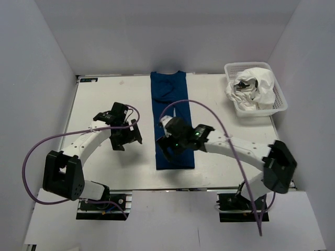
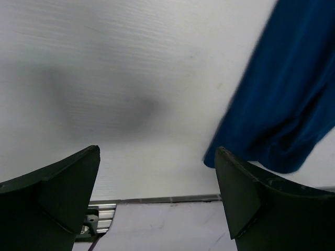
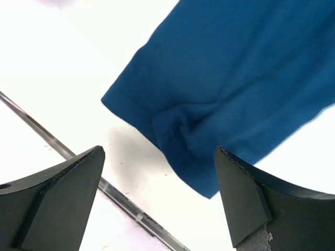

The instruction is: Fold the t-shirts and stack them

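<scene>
- Navy blue cotton t-shirt (image 1: 171, 99) lies flat as a long narrow strip down the centre of the frame. The collar end is at the top and the hem end is near the bottom edge of the white bench (image 1: 104, 94).
- Right hand (image 1: 170, 150) hovers over the lower end of the strip with its jaws spread wide and nothing between them. Its wrist view shows the cloth below the fingers, not in them.
- Left hand (image 1: 127, 142) is left of centre, beside the strip and apart from it. It is also wide and empty, over bare bench.
- White crumpled t-shirt (image 1: 256, 86) with dark prints sits in the white lattice plastic basket (image 1: 280, 97) at upper right, not yet folded.
- My read is that the lengthwise folds are done and the cross fold comes next.
- Risk 1: the hem corner looks bunched in the right wrist view. A pinch there probably catches only the top layer, so the strip would splay open when lifted.
- Risk 2: with only one hand over the cloth, a one-sided lift would likely skew the strip and undo the side folds.
- Risk 3: the hem end sits close to the bench's bottom edge, so a drag toward the bottom of the frame could pull it over.
- Risk 4: the purple cable (image 1: 209, 112) arcs over the shirt and could brush it on a swing.
</scene>
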